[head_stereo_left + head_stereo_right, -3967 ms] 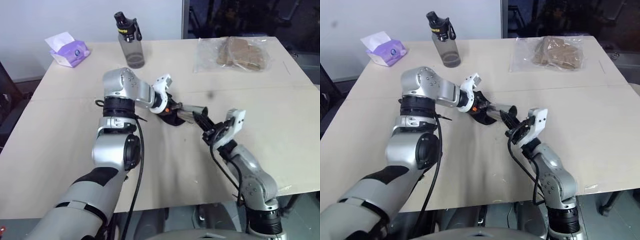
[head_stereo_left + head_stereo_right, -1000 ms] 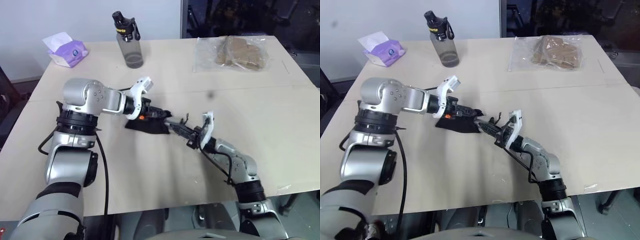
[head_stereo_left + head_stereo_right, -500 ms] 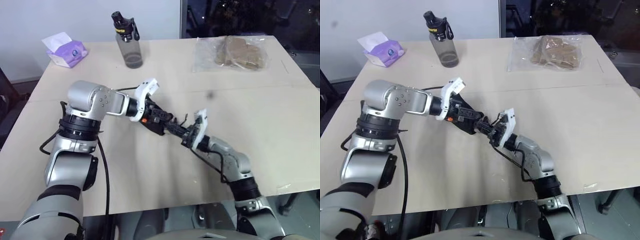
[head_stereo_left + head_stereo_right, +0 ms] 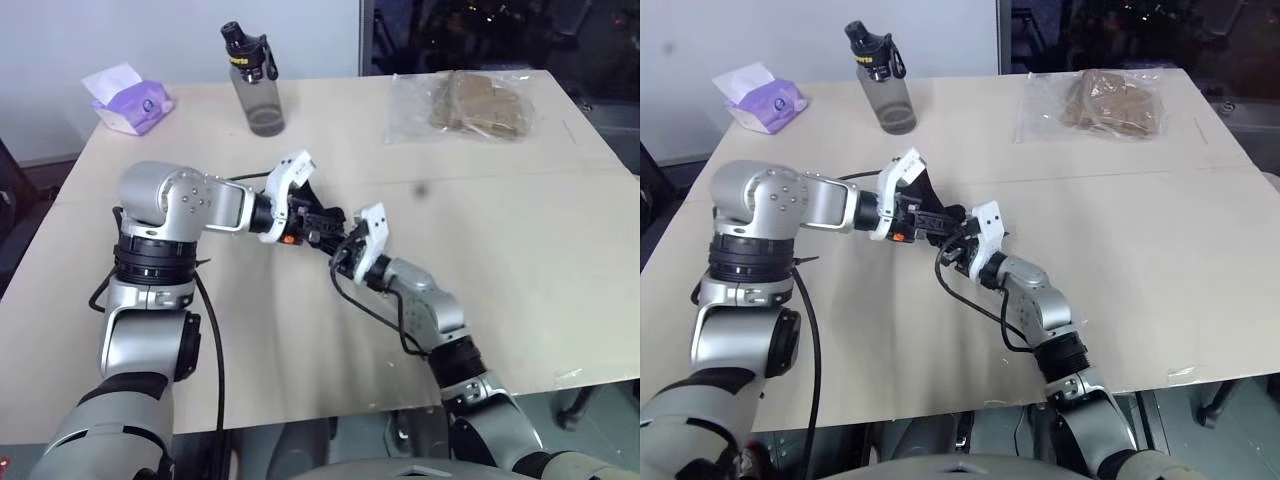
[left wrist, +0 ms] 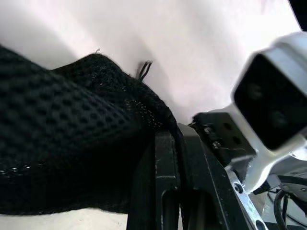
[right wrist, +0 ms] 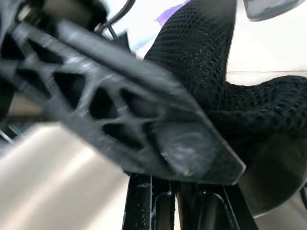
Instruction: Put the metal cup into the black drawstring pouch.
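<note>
Both grippers have closed in on each other mid-table, pouch lifted between them.
Left gripper [image 4: 318,222] pinches the black pouch [image 5: 62,124]; right gripper [image 4: 343,250] is pressed together touching it, and I can't spot the cup, likely inside.

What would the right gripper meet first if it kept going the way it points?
Most likely the black drawstring pouch, bunched right at the right gripper, with the left gripper just beyond; depth is hard to judge.

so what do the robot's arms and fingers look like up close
Both arms are silver-grey metal segments joined by black ribbed rings, with loose black cables. Each wrist carries a white housing; the left gripper and right gripper have black fingers with lattice cut-outs.
</note>
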Robot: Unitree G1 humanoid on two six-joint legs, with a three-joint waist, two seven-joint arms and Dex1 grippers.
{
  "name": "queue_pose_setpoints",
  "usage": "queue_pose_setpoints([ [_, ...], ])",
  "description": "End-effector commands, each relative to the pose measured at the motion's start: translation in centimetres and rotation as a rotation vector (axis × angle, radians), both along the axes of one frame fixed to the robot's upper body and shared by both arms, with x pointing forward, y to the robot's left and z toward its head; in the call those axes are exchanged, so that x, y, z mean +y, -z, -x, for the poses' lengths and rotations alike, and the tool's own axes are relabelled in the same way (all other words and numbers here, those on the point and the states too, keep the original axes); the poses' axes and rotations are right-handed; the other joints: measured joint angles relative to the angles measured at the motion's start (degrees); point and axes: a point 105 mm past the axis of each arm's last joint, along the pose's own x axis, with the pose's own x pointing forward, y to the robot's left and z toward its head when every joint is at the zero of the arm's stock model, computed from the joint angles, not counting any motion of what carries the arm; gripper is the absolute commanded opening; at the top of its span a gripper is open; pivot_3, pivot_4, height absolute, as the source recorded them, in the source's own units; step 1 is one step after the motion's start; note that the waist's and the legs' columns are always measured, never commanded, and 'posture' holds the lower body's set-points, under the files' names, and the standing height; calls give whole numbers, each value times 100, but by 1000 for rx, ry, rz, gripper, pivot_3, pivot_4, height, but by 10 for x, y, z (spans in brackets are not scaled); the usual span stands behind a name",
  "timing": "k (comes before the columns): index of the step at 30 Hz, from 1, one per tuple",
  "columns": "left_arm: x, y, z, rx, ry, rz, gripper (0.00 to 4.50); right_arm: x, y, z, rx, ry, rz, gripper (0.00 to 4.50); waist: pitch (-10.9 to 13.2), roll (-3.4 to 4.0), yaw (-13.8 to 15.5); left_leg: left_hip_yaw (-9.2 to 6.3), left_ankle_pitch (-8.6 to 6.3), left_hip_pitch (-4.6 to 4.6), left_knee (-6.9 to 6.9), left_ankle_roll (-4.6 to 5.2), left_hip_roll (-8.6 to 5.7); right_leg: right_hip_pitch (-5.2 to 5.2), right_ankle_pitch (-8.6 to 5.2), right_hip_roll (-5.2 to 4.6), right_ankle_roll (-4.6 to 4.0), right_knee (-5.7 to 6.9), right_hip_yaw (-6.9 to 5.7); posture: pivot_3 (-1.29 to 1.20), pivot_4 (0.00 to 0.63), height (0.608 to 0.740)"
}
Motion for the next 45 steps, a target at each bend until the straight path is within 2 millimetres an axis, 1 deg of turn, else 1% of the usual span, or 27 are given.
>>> queue_pose_setpoints([
  [1, -14, -1, 6, 29, 54, 49, 0, 14, -36, 1, -338, 1, 131, 133, 0, 0, 0, 1, 0, 0, 1, 0, -3, 0, 0, -1, 0, 0, 0, 0, 150, 740],
  [4, -13, -5, -6, 59, -13, 105, 0, 23, -36, 11, -711, -34, 403, 133, 0, 0, 7, 1, 0, -1, 4, 0, -10, 0, 0, -2, 1, 0, -1, 0, 150, 740],
  [5, -13, -6, -8, 70, -21, 119, 0, 24, -33, 12, -798, -46, 469, 133, 0, 0, 4, 0, 0, 0, 5, 0, -11, 0, 0, -1, 1, 1, -2, 0, 150, 740],
  [7, -15, -11, -11, 79, -35, 147, 0, 23, -39, 9, -840, -13, 458, 133, -1, -2, -9, 1, 2, 0, 6, -3, -11, -2, 0, 0, 1, 3, -2, 0, 150, 740],
  [8, -16, -13, -13, 82, -42, 160, 0, 22, -45, 6, -809, 9, 404, 133, -1, -2, -17, -1, 2, 0, 5, -4, -9, -1, 0, 2, 1, 3, -3, 0, 150, 740],
  [10, -14, -18, -21, 82, -88, 172, 0, 19, -49, 4, -726, -10, 332, 133, 0, -2, -42, -13, 3, 0, 2, -6, -7, -6, 1, 6, -1, 4, 1, 0, 150, 740],
  [11, -14, -21, -23, 77, -103, 171, 0, 17, -46, 3, -751, -24, 373, 133, 0, -2, -42, -15, 3, -2, 1, -7, -6, -9, 1, 7, -1, 4, 3, 0, 150, 740],
  [14, -20, -29, -25, 54, -98, 198, 0, 16, -20, 13, -957, -178, 634, 133, 0, -2, -69, -15, 3, -4, 3, -7, -10, -10, 1, 1, 0, 2, 9, 0, 150, 740],
  [15, -21, -31, -25, 48, -95, 203, 0, 16, -17, 16, -983, -213, 663, 133, -1, -3, -72, -13, 3, -4, 4, -7, -18, -9, 2, -3, 1, 2, 10, 0, 150, 740],
  [16, -22, -32, -25, 44, -95, 205, 0, 15, -16, 17, -993, -228, 671, 133, -1, -3, -73, -15, 3, -5, 5, -7, -21, -9, 2, -3, 2, 0, 9, 0, 150, 740],
  [19, -25, -31, -19, -2, -70, 176, 0, 8, -42, 1, -780, -84, 453, 133, 0, -4, -116, -22, 3, -11, 6, -7, -17, -14, 2, -1, 1, 2, 5, 0, 150, 740],
  [20, -26, -33, -17, -25, -60, 197, 0, 4, -43, -4, -728, -60, 428, 133, 0, -4, -138, -23, 4, -15, 5, -9, -10, -20, 2, 3, 0, 5, 6, 0, 150, 740],
  [22, -23, -28, -16, -38, -71, 198, 0, -7, -36, -12, -670, -33, 463, 133, -1, -2, -138, -29, 4, -16, 5, -11, -4, -22, 3, 3, -1, 8, 8, 0, 150, 740],
  [24, -15, -21, -20, -50, -111, 167, 0, -16, -32, -10, -629, -40, 464, 133, -2, -3, -127, -27, 4, -15, 5, -11, -7, -22, 3, -2, -1, 7, 13, 0, 150, 740],
  [25, -11, -18, -21, -74, -124, 144, 0, -22, -33, -5, -613, -43, 458, 722, -1, -3, -120, -27, 4, -16, 6, -11, -10, -21, 3, -4, -1, 6, 13, 0, 150, 740],
  [27, -7, -15, -22, -99, -129, 119, 0, -34, -33, 2, -605, -32, 498, 1606, -1, -2, -98, -30, 4, -22, 6, -10, -10, -24, 3, -5, -1, 3, 9, 0, 150, 740],
  [30, -4, -16, -25, -146, -126, 97, 0, -48, -41, 23, -504, -68, 436, 2963, -1, -2, -57, -34, 4, -39, 8, -11, -11, -40, 3, -5, -1, 6, 6, 0, 150, 740],
  [31, -3, -17, -26, -156, -125, 95, 0, -52, -45, 32, -468, -99, 398, 2963, -1, -2, -53, -35, 4, -49, 9, -10, -10, -48, 3, -5, -1, 6, 5, 0, 150, 740],
  [32, -3, -19, -27, -166, -124, 95, 0, -58, -50, 35, -461, -82, 381, 2963, -1, -2, -50, -34, 4, -52, 10, -10, -11, -52, 3, -4, -1, 7, 6, 0, 150, 740],
  [33, -2, -21, -28, -178, -121, 96, 0, -62, -50, 40, -450, -96, 388, 3707, -1, -2, -44, -32, 4, -53, 10, -10, -11, -52, 3, -4, -1, 7, 6, 0, 150, 740],
  [34, -2, -25, -29, -191, -116, 99, 0, -67, -47, 43, -443, -91, 412, 3953, -1, -2, -32, -33, 4, -53, 10, -10, -11, -52, 3, -4, -1, 8, 6, 0, 150, 740],
  [35, -1, -28, -29, -203, -112, 100, 0, -71, -46, 40, -431, -48, 422, 4331, -1, -2, -7, -31, 4, -52, 10, -10, -14, -52, 3, -3, -1, 8, 6, 0, 150, 740],
  [36, 0, -32, -30, -220, -108, 98, 0, -74, -43, 36, -399, -4, 428, 4438, -2, -3, 1, -31, 4, -53, 11, -10, -16, -52, 3, -2, -1, 8, 5, 0, 150, 740],
  [39, 5, -43, -28, -253, -94, 95, 0, -82, -19, 19, -409, 91, 607, 4438, -2, -3, 5, -27, 4, -53, 12, -10, -18, -55, 4, 1, -2, 11, 7, 0, 150, 740],
  [40, 7, -46, -28, -262, -93, 91, 0, -81, -17, 10, -386, 140, 608, 4438, -2, -3, 6, -26, 4, -53, 13, -10, -20, -54, 4, 1, -2, 11, 7, 0, 150, 740],
  [43, 11, -49, -26, -283, -82, 72, 0, -72, -18, -14, -304, 239, 517, 4438, -1, -3, -15, -19, 4, -49, 13, -10, -18, -56, 5, 4, -5, 15, 15, 0, 150, 740],
  [45, 12, -49, -26, -296, -80, 58, 0, -72, -14, -27, -275, 295, 509, 4438, -1, -3, -7, -17, 5, -50, 12, -11, -15, -63, 7, 9, -8, 18, 19, 0, 150, 740],
])
